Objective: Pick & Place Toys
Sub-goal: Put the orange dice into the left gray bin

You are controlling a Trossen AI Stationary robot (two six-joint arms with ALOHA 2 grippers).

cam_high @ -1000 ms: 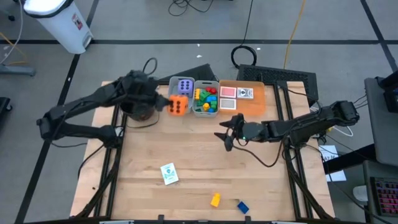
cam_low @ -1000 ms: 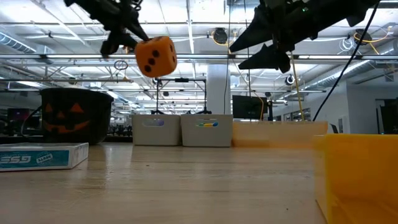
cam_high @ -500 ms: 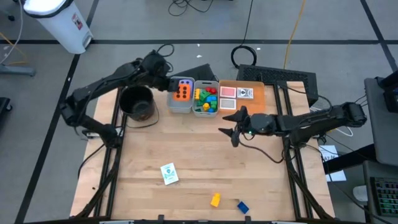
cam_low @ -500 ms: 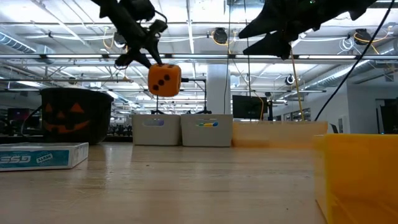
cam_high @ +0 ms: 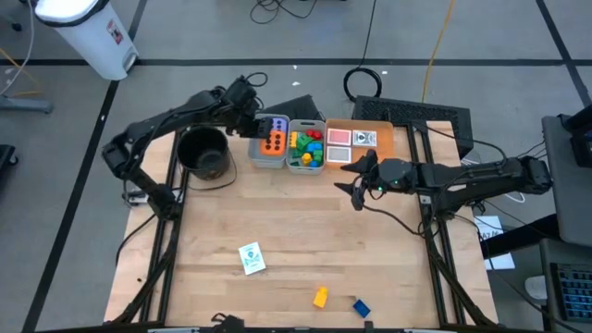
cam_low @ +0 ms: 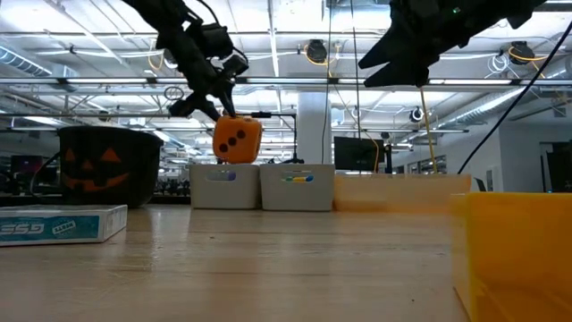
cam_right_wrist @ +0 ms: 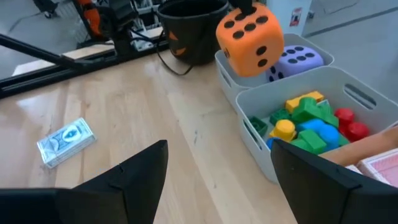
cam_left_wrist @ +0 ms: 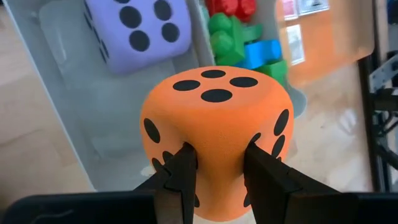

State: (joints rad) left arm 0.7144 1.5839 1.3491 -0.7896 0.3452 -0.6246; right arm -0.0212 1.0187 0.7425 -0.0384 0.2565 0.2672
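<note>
Orange and dotted, the die [cam_left_wrist: 214,134] hangs pinched between the fingers of the left gripper [cam_left_wrist: 217,171], directly above the grey bin [cam_high: 268,155] where the purple die [cam_left_wrist: 138,28] already lies; a straight descent looks like all that remains. Beside it, a second bin [cam_right_wrist: 311,112] holds red, yellow, green and blue bricks [cam_right_wrist: 308,121]. The right gripper [cam_right_wrist: 217,165] hovers nearby with its fingers apart, empty. A card box [cam_high: 252,258] and two loose bricks [cam_high: 320,297] wait near the table's front edge.

Wooden table [cam_high: 277,222]: black bucket [cam_high: 204,153], two grey bins [cam_high: 287,163] and orange tray [cam_high: 375,155] along twelve o'clock; card box [cam_high: 252,258], yellow brick [cam_high: 320,297], blue brick [cam_high: 362,306] toward six.
</note>
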